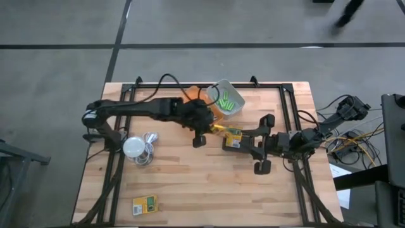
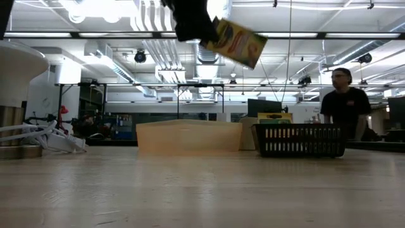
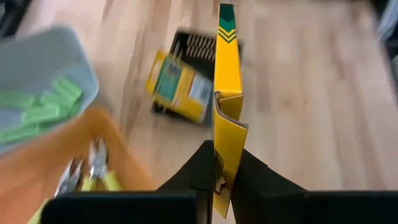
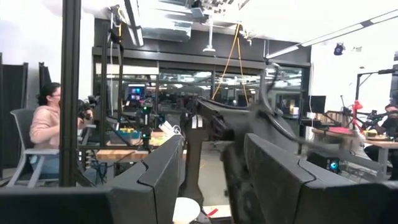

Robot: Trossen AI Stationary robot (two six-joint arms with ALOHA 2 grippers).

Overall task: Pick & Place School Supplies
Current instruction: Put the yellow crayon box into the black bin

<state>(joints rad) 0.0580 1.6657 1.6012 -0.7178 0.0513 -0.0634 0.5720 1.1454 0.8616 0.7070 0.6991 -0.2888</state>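
The left gripper point(image 3: 217, 177) pinches a yellow box point(image 3: 227, 112) by one thin edge (fingers nearly closed); it may twist loose. The right gripper point(image 4: 208, 180) waits open.

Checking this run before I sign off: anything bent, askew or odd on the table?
Yes. The yellow box clamped edgewise in the left gripper looks creased just above the fingers, with a flap buckling out. In the low view it hangs tilted in the air. Another box lies alone near the table's front edge.
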